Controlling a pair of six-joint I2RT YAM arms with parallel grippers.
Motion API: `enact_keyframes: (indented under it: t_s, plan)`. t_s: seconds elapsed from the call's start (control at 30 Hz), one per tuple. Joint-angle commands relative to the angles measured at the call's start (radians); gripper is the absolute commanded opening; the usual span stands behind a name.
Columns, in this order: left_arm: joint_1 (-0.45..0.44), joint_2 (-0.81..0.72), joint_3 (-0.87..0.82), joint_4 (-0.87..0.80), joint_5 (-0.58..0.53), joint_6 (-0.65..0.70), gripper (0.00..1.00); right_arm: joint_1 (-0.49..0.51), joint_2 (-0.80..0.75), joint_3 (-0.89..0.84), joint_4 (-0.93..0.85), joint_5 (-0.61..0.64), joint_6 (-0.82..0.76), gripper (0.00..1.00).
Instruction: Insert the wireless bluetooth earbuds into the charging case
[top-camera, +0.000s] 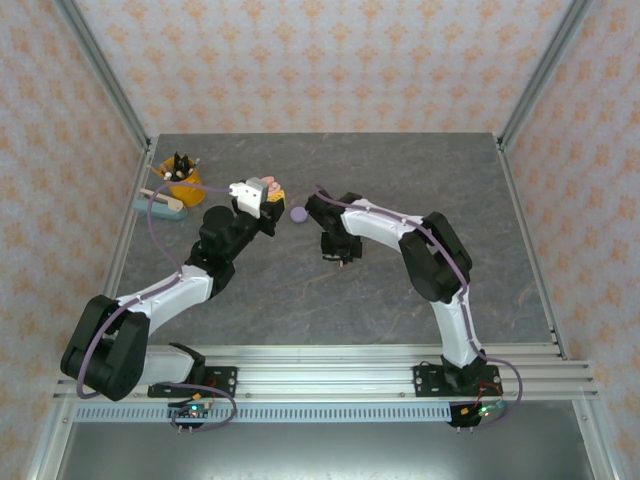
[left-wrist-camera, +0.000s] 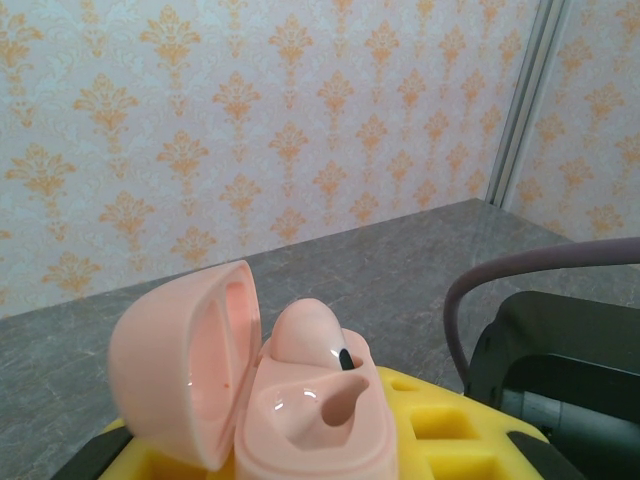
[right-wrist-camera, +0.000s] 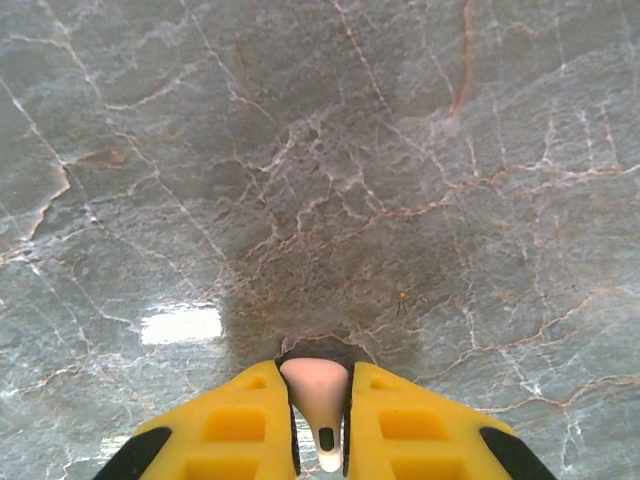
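1. Left fingers (left-wrist-camera: 445, 425) pinch the salmon-pink charging case (left-wrist-camera: 310, 435) from both sides, with its opening facing up, at the back left of the table (top-camera: 420, 180).
2. The case lid (left-wrist-camera: 175, 360) is hinged open to the left. The seated earbud (left-wrist-camera: 305, 335), pink, sits in the far socket. The near socket (left-wrist-camera: 300, 405) is empty.
3. Right fingers (right-wrist-camera: 410, 425) point down over bare table, clamped on the second earbud (right-wrist-camera: 318, 385), also pink, with its stem tip toward the wrist camera.
4. Top view: the right fingers are near the table's middle, apart from the case.
5. A lilac round case (top-camera: 297, 212) lies on the table between the two arm ends.
6. A yellow cup (top-camera: 185, 182) stands at the back left.
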Motion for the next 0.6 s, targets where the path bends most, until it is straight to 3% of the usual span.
enact_keyframes:
  t_s: [0.0,0.57]
  plan:
    - [0.009,-0.012,-0.003,0.039,0.009,-0.009,0.00,-0.019,-0.028,-0.062,0.039,0.074,-0.019,0.15]
    - [0.009,0.006,0.014,0.029,0.032,-0.011,0.00,-0.021,-0.252,-0.261,0.290,0.192,-0.054,0.14]
